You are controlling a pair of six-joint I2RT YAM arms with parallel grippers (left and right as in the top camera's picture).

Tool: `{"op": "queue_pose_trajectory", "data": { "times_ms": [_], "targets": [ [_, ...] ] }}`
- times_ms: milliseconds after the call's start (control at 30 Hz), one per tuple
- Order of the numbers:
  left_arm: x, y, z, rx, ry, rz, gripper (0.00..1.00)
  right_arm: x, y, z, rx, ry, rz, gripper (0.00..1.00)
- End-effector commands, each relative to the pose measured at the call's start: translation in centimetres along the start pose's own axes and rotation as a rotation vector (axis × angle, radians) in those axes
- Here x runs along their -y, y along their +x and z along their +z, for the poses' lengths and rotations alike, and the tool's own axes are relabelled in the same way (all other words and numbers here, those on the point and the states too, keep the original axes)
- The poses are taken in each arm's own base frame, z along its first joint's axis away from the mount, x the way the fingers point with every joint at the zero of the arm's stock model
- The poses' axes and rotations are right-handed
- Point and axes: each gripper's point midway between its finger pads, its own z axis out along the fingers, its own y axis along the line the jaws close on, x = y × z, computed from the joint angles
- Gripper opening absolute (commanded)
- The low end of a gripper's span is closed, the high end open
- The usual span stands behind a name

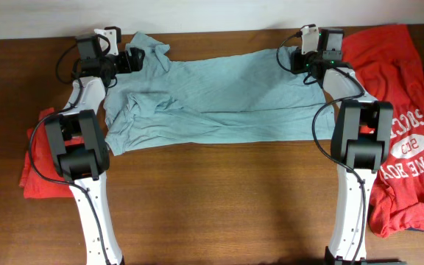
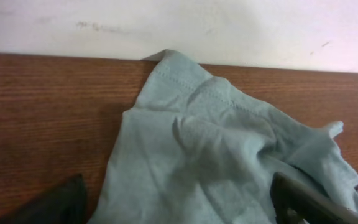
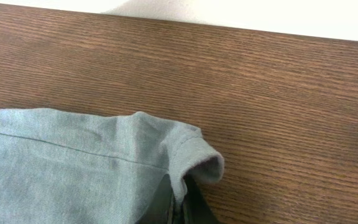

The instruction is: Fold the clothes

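Teal shirt [image 1: 219, 96] — in right gripper [image 3: 180, 203]

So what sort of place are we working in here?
Probably a lab test bench: a wooden table against a plain white wall, with a light blue shirt spread out and a red printed shirt waiting beside it.

Bright, even light, soft shadows below — slight blur in the wrist views

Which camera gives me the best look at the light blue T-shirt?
Overhead: the whole light blue T-shirt lies spread across the table, rumpled at one end. The left wrist view shows only a crumpled corner near the wall; the right wrist view shows just a hemmed corner pinched in the right tool.
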Motion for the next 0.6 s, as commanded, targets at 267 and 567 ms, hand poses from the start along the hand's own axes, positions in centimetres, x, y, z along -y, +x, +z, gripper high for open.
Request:
{"op": "queue_pose_trajectory", "data": {
  "times_ms": [267,567],
  "targets": [
    [0.7,3.7,1.6,-0.099,0.003,0.022,0.12,-0.3,1.9,0.7,-0.055,-0.003,0.022,0.04],
    [1.0,2.0,1.2,-0.065,0.012,0.036,0.00,-0.2,1.7,0.5,-0.052,-0.001,0.022,0.04]
  ]
}}
